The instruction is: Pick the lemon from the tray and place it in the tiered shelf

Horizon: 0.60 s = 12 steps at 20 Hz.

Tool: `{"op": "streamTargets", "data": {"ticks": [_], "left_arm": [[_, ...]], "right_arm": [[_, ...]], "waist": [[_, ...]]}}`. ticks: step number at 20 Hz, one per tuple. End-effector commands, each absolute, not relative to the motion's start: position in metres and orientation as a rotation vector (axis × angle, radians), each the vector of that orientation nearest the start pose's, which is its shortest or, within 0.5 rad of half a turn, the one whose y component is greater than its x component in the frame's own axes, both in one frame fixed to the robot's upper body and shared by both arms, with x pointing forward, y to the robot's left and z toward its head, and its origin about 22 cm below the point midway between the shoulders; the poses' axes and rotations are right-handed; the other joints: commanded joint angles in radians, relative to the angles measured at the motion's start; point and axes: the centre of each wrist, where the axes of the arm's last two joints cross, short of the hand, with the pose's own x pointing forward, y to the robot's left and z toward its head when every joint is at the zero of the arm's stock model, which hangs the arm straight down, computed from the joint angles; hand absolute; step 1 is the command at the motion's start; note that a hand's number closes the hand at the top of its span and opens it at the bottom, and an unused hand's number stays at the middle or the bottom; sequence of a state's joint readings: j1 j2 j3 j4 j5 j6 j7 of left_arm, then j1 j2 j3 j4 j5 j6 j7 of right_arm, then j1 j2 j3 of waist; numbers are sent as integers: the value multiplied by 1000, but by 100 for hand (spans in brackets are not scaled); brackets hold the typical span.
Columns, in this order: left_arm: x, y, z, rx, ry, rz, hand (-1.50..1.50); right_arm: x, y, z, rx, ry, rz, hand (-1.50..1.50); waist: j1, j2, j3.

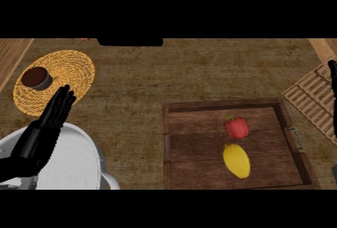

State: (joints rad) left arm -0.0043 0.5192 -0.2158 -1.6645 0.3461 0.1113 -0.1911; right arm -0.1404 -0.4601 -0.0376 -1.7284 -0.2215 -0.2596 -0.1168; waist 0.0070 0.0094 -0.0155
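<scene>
Left hand (56, 109) flat, fingers straight | right hand (334, 73) cut off, cannot tell pose | lemon (236, 160) in tray (197, 107) | tiered shelf (316, 95) cropped

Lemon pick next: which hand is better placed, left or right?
Right. The lemon lies in the tray on the view's right, with the slatted shelf beyond it at the right edge, where a sliver of the right hand shows. The left hand rests open at far left.

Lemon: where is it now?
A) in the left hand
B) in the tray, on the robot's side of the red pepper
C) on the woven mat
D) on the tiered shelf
B: the lemon lies in the wooden tray, nearer the robot than the red pepper.
</scene>
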Motion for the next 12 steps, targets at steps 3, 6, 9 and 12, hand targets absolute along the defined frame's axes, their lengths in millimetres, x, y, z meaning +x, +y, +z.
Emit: {"op": "streamTargets", "data": {"ticks": [3,6,9,12], "left_arm": [[234,320,29,139,-1579,-144,0],[222,350,6,307,-1417,-90,0],[216,344,-1,265,-1369,-36,0],[223,346,0,278,-1358,-34,0]], "right_arm": [[273,-247,102,-247,-1958,156,150],[264,-191,90,-181,-1925,247,150],[250,-281,40,-881,-1696,84,150],[221,-188,19,-744,-1760,69,-150]], "waist": [[12,-6,14],[35,-2,11],[-37,1,6],[-19,-10,11]]}}
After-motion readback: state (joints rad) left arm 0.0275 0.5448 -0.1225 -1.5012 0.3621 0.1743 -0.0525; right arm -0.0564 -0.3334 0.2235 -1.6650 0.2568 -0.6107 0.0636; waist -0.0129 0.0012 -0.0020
